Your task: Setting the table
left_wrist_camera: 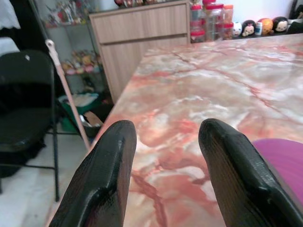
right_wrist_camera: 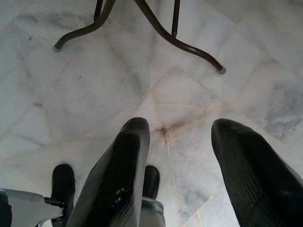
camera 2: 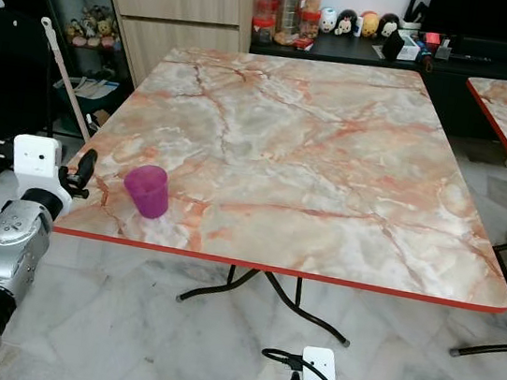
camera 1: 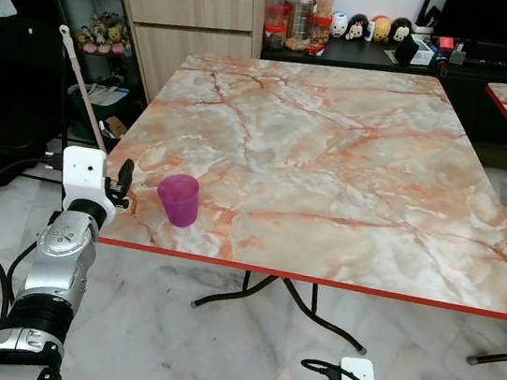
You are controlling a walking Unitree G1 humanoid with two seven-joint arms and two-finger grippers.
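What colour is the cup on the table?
The cup is purple-pink, clearest in the left eye view.

The bench (camera 1: 353, 157) had a glossy marble-patterned top; the cup (camera 1: 178, 199) on it looked translucent purple plastic; the left pincer (left_wrist_camera: 165, 175) beside it had matt black textured fingers

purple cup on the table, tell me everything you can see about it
The purple cup is a small tumbler of translucent magenta plastic, slightly tapered toward its base, with no handle. It stands upright, mouth open upward, and looks empty. It sits on the marble-patterned table near the front red edge, at the corner on the robot's left. Nothing but the tabletop touches it; the open left gripper is raised just beside it.
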